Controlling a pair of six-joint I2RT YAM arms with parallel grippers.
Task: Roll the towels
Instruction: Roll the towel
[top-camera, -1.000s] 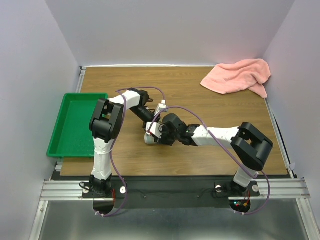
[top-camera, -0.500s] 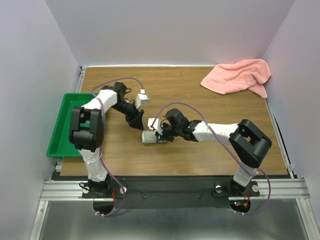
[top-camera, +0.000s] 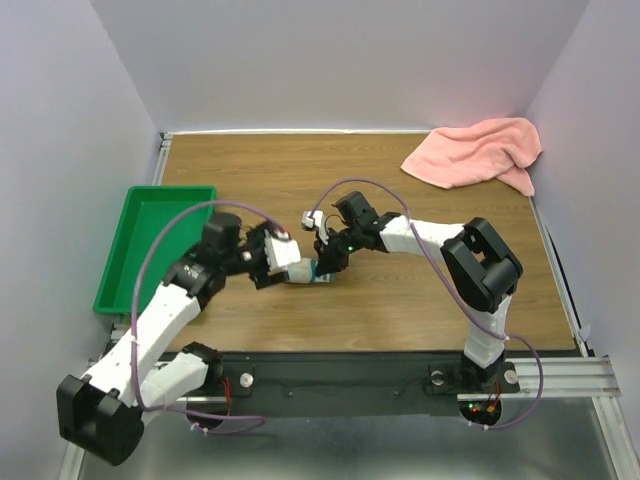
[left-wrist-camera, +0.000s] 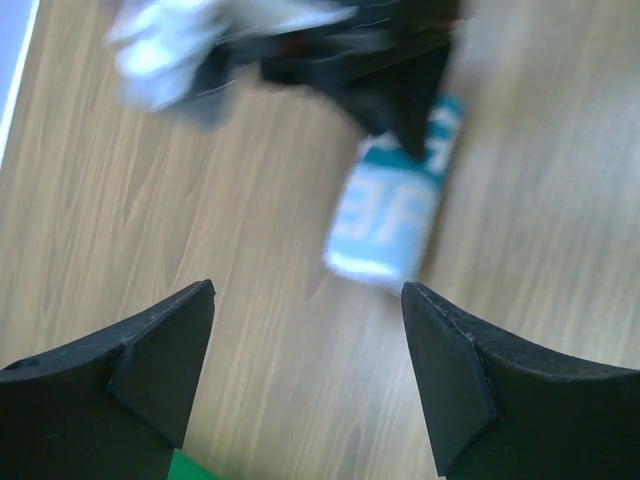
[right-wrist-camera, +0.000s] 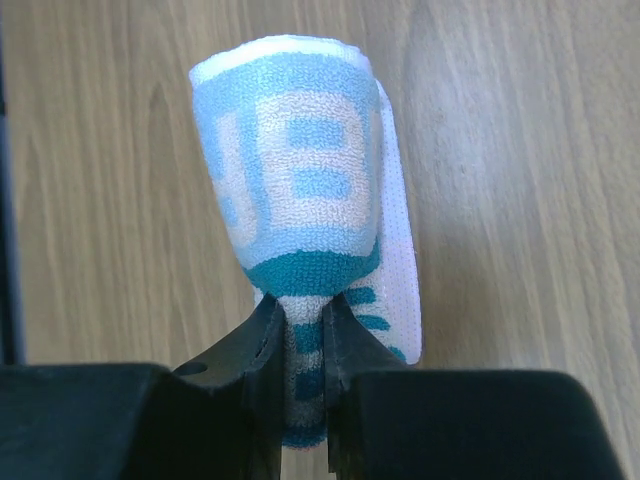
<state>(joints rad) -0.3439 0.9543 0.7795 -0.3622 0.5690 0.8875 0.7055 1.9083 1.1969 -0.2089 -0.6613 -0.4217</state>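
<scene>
Plain wooden table (top-camera: 400, 300). The right gripper (right-wrist-camera: 302, 330) is pinched tight on one end of the small rolled blue-and-white towel (right-wrist-camera: 300, 180) mid-table. The left gripper (left-wrist-camera: 308, 300) sits spread wide just left of it, not touching, and the pink towel (top-camera: 478, 152) is bunched up in the far right corner.

Pink towel (top-camera: 475, 152) crumpled at bench's (top-camera: 400, 300) far right corner; rolled teal-and-white towel (right-wrist-camera: 300, 190) mid-bench, pinched in my right end effector (right-wrist-camera: 303, 335).

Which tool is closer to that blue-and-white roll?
Right. The right tool pinches the roll; the left tool is open just beside it, not touching.
</scene>
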